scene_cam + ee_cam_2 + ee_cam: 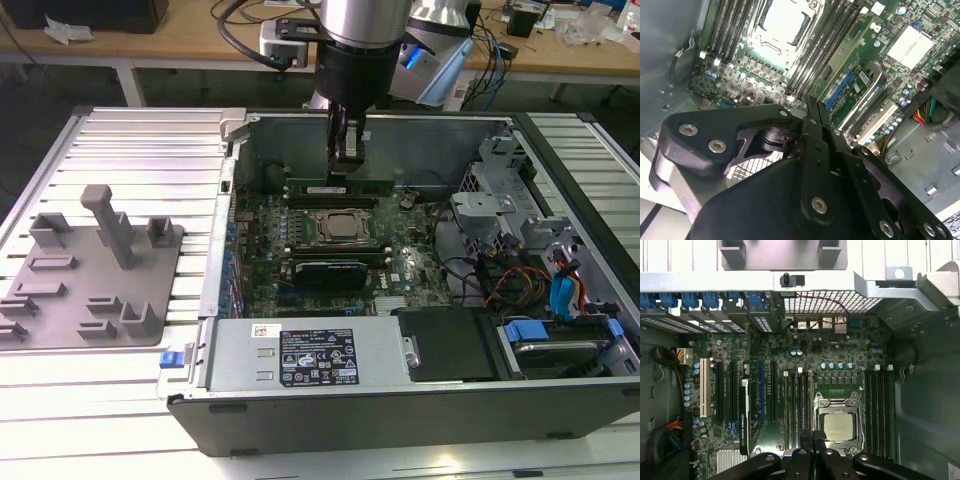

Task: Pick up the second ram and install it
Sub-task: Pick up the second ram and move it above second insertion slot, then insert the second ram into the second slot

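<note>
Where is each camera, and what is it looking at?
Exterior view: off the arm, looking down into the open computer case; the arm and gripper pinch the second ram.
First wrist view: on the wrist, straight down at the motherboard; gripper shows.
Second wrist view: on the wrist, slanted across the gripper.
All share the processor.

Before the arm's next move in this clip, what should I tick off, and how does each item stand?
1. Grip: gripper closed on the second ram's top edge: ok.
2. Stick runs parallel to the memory slots: ok.
3. Gripper apart from the processor: ok.
4. Stick fully seated in a slot: cannot tell.
5. Slot latches closed on its ends: cannot tell.
</note>
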